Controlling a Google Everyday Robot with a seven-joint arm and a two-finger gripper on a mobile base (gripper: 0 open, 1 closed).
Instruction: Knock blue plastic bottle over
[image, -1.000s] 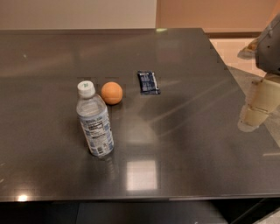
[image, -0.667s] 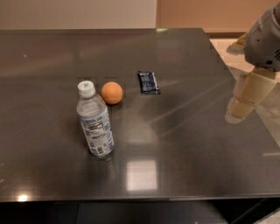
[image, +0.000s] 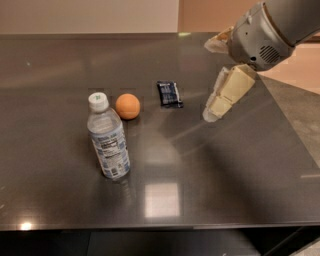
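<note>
Operator: Report the gripper (image: 212, 111) position and the state of the jaws.

Technician: It hangs over the worktop (image: 225, 175) at 2 o'clock from the worktop's centre, tilted with its tip towards 7 o'clock. The jaws are open. Nothing is seen held in them. The grey arm (image: 260, 35) enters from 2 o'clock.

Operator: Nearest item?

Technician: A flat dark packet (image: 169, 94), at 8 o'clock from the gripper, near it but apart, lying on the worktop.

Operator: Next?

Technician: An orange ball (image: 127, 106), at 9 o'clock from the gripper, beyond the packet.

Operator: Location of the bottle (image: 108, 140)?

Technician: At 8 o'clock from the gripper, well apart from it. It stands upright on the worktop, white cap on top, label facing the camera. The ball lies at 1 o'clock from it, just beside it; contact between them cannot be told.
</note>
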